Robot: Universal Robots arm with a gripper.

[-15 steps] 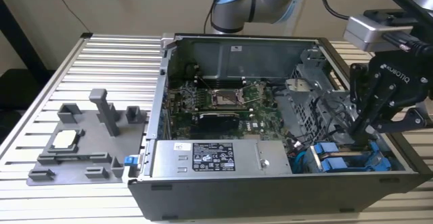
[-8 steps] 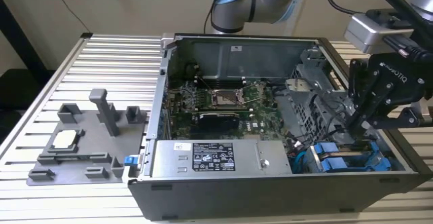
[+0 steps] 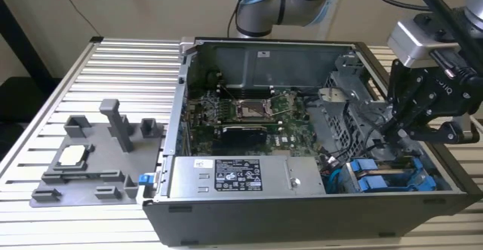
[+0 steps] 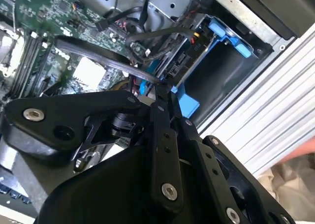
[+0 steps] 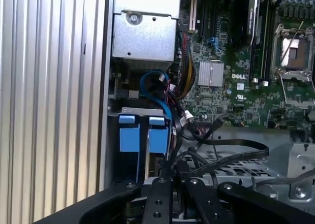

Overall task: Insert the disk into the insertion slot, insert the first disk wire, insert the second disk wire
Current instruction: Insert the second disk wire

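Reaching down into the open computer case (image 3: 226, 227), the gripper (image 3: 396, 132) hangs over the grey drive cage (image 3: 343, 120) on the exterior view's right. In both wrist views its fingers (image 4: 158, 130) are drawn close together, and the end of a flat black wire (image 4: 98, 54) sits between their tips, so they appear pinched on it. From there the wire loops away over the cage towards the green motherboard (image 3: 249, 111).

Two bays with bright blue handles sit side by side in the cage, only one of them holding a drive. The disk (image 5: 158, 139) seems to be the one just beside the fingers, seated in the insertion slot (image 5: 147, 111); the other bay, next to it against the case wall, is empty. A blue cable (image 5: 156, 93) curves over the drive near a bundle of coloured leads.

A grey power-supply box (image 3: 241, 176) with a white label lies along the case's near edge in the exterior view, beside the cage. The case stands on a ribbed aluminium table (image 3: 121, 57). On the exterior view's left, right beside the case, a grey fixture plate (image 3: 90, 159) with upright posts rests on the same table. The arm's base joint (image 3: 279, 1) rises behind the case.
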